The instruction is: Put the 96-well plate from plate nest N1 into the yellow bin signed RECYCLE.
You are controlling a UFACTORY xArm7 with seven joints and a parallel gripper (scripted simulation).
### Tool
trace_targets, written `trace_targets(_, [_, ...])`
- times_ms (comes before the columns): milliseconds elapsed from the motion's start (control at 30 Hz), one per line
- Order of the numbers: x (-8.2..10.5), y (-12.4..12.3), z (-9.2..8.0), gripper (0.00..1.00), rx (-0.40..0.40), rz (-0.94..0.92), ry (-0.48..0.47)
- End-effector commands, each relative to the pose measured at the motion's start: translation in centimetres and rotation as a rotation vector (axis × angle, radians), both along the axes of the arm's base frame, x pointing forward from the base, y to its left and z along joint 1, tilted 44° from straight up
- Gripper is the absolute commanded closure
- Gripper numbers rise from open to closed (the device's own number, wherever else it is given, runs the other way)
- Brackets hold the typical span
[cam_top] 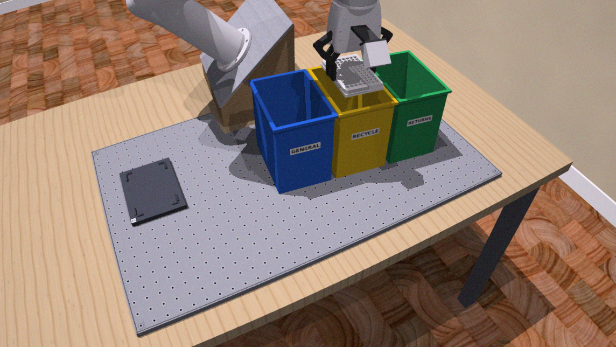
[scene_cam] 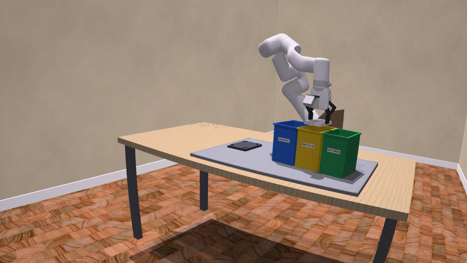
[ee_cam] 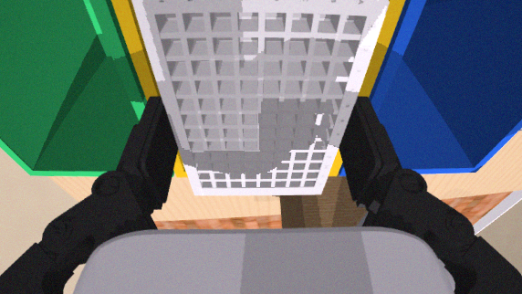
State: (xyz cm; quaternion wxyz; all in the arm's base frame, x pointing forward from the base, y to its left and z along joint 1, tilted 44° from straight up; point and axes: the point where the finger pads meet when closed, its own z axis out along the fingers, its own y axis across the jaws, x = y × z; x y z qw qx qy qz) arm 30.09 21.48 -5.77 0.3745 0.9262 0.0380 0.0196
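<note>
You had a pale wood-grain table [cam_top: 51,142] on dark square legs, over a parquet floor and against beige walls, with a grey perforated breadboard [cam_top: 241,241] laid on it. On the board's left end lay the flat, dark plate nest N1 [cam_top: 151,189], its corner brackets bare. Three tall rectangular bins stood side by side, touching: the blue GENERAL bin [cam_top: 297,159], the yellow RECYCLE bin [cam_top: 359,144] in the middle, and the green RETURNS bin [cam_top: 415,129]. Your gripper [cam_top: 354,64] had its black fingers spread wide, clamped on the long sides of the white 96-well plate [ee_cam: 255,91], a gridded rectangle of square wells. The plate hung level just above the yellow bin's mouth, toward its end nearer the arm, above the rim.
</note>
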Motion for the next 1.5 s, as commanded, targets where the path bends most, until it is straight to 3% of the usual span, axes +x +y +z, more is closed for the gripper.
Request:
trace_targets(0, [0.04, 0.19, 0.02, 1.00, 0.004, 0.002, -0.002])
trace_targets(1467, [0.08, -0.25, -0.44, 1.00, 0.004, 0.002, -0.002])
